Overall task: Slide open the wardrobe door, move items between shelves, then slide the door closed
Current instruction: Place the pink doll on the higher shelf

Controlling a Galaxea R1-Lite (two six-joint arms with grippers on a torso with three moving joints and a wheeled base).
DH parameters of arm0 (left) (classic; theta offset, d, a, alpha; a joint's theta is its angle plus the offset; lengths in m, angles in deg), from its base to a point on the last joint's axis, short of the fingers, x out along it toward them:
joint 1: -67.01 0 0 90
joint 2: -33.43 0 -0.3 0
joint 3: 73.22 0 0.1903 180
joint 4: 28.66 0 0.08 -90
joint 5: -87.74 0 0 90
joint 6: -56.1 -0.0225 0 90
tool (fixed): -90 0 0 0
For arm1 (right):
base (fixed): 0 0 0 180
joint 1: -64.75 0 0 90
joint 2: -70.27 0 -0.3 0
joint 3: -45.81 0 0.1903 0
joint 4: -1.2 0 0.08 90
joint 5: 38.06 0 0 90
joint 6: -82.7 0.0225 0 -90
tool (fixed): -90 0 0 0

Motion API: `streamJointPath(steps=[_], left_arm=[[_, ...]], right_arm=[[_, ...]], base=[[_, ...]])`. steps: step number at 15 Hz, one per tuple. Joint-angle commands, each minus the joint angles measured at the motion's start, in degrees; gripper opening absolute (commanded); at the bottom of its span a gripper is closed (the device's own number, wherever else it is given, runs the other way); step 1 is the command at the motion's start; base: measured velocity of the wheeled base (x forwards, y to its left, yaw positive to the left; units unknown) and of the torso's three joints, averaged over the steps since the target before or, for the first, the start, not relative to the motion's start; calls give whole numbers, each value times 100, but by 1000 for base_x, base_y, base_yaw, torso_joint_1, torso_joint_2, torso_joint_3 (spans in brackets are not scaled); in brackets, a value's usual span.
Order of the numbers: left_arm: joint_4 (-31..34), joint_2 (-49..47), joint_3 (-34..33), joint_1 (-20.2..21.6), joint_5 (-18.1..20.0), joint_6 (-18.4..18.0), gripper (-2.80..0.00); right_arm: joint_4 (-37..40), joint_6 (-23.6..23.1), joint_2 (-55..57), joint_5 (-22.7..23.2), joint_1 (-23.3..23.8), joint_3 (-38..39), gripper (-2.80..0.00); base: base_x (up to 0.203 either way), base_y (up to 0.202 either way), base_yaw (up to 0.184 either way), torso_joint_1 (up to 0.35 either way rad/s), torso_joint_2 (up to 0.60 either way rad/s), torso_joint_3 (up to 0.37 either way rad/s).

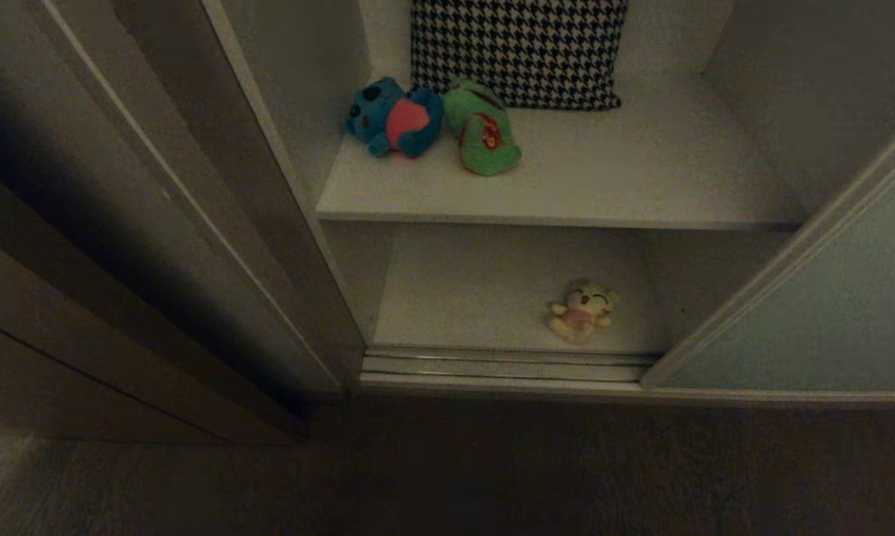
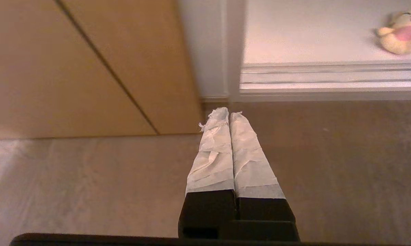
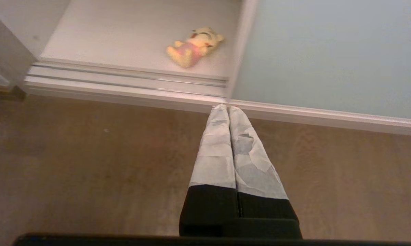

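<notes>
White shelves (image 1: pixel 567 201), three plush toys (image 1: pixel 395 119)

A black-and-white houndstooth cloth (image 1: pixel 518 48) hangs above, silver floor rails (image 1: pixel 507 365) meet a brown wooden floor (image 1: pixel 447 476).

Neither arm shows in the head view. The left claw (image 2: pixel 228 114) appears in its own wrist view with its two tape-wrapped fingers (image 2: pixel 214 150) pressed flat together along their whole length, nothing between them, the tips pointing out and downward over the floor and touching nothing. The right claw (image 3: pixel 227 108) looks the same in its wrist view: taped fingers (image 3: pixel 215 150) closed against each other, empty, black finger bases side by side, hanging above the floor.
</notes>
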Motion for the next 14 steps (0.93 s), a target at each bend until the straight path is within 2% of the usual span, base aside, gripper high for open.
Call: streamJointPath(steps=[1, 11, 14], left_arm=[[-1, -18, 0, 2, -4, -13, -280], [-10, -18, 0, -2, -4, 9, -280], [-10, -18, 0, 2, -4, 11, -280]], right_arm=[[-2, -5, -4, 2, -8, 1, -280], [-2, 4, -4, 2, 1, 1, -280], [-2, -1, -4, 2, -4, 1, -280]], base=[[0, 197, 0, 7, 4, 0], [0, 194, -2, 4, 4, 3], [0, 92, -3, 1, 0, 1]])
